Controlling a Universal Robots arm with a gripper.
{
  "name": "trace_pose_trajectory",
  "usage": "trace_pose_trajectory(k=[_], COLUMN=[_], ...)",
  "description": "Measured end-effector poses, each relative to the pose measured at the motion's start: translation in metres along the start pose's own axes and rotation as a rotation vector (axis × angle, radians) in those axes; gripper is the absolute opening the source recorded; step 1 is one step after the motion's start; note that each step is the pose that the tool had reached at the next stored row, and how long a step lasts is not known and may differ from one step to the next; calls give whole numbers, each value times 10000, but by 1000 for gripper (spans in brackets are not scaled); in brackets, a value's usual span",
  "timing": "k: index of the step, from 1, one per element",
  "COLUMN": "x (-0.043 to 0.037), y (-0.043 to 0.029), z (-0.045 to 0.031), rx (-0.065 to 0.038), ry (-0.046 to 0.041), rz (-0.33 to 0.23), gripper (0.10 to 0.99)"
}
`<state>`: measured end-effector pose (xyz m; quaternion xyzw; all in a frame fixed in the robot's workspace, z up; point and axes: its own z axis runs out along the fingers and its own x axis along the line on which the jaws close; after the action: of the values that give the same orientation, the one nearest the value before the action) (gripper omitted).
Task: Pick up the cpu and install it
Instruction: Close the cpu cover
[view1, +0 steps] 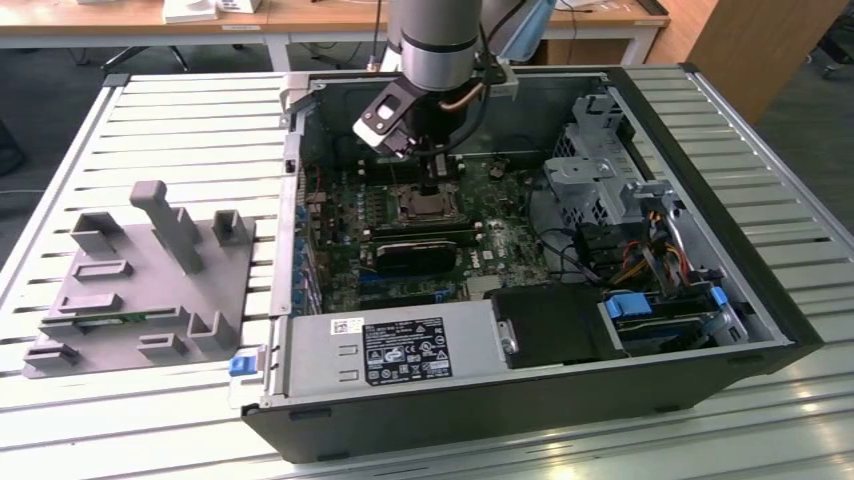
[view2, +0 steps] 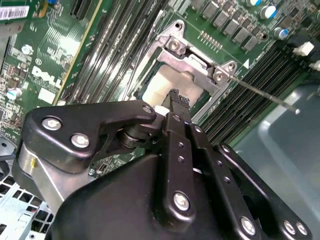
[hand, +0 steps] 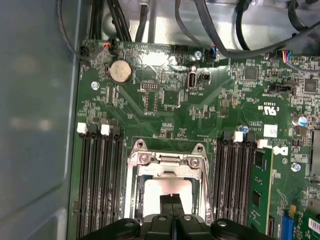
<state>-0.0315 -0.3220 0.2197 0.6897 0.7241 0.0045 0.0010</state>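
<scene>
Now | arm (view1: 438, 40) upright over socket (hand: 167, 159) | jaws closed together, tips at cpu (hand: 152, 197)

I am seeing a white logo (view2: 45, 77) printed on the green motherboard (view2: 30, 35) in the second wrist view, with a barcode sticker (view2: 17, 11) near it. A dark label (view1: 407, 355) crowded with symbols is lying on the power supply (view1: 314, 352).
</scene>
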Motion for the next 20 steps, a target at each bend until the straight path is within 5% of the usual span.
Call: trace_pose_trajectory(k=[20], x=[-1], y=[-154], z=[81], rx=[0], ry=[0], rz=[-23], gripper=[106])
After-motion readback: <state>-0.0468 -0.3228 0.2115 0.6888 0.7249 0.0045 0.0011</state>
